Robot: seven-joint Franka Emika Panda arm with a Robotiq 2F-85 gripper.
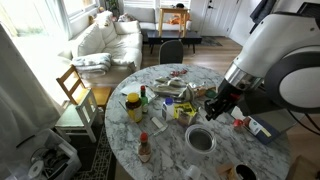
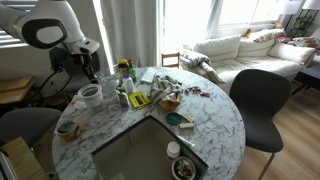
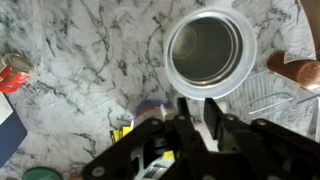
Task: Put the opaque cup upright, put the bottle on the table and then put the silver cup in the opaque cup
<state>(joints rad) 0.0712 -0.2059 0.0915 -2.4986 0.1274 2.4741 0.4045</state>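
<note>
Gripper (image 3: 199,106): jaws narrow, with a small gap and nothing between them. That's my read from the wrist view, but the fingertips are dark against clutter, so the gap is hard to judge. I'm hanging over the marble table (image 3: 80,60), clear of everything.

The opaque cup (image 3: 232,79) is just ahead of my fingertips in the wrist view. It stands upright with its wide white rim facing the camera. The silver cup (image 3: 203,48) sits inside it, mouth up, and the white rim rings it all round.

In both exterior views the gripper (image 1: 212,104) (image 2: 92,72) is above the white cup (image 1: 200,149) (image 2: 90,97) and not touching it. The cup is near the table edge on my base's side.

Further out in the wrist view:
- A clear, ridged plastic container (image 3: 262,95) is just beside the cup.
- A brown rounded thing (image 3: 300,70) is at the frame edge; I can't tell what it is.
- A red item (image 3: 12,78) lies well off to the other side.

An exterior view shows the clutter mid-table. There's a yellow container (image 1: 133,107) with a dark bottle (image 1: 143,97) next to it. A red-capped bottle (image 1: 144,150) stands upright nearer the rim, well apart from the cups.

Off the table, a black chair (image 2: 258,100) is pulled up at the far side and a white sofa (image 1: 105,40) is by the windows.
</note>
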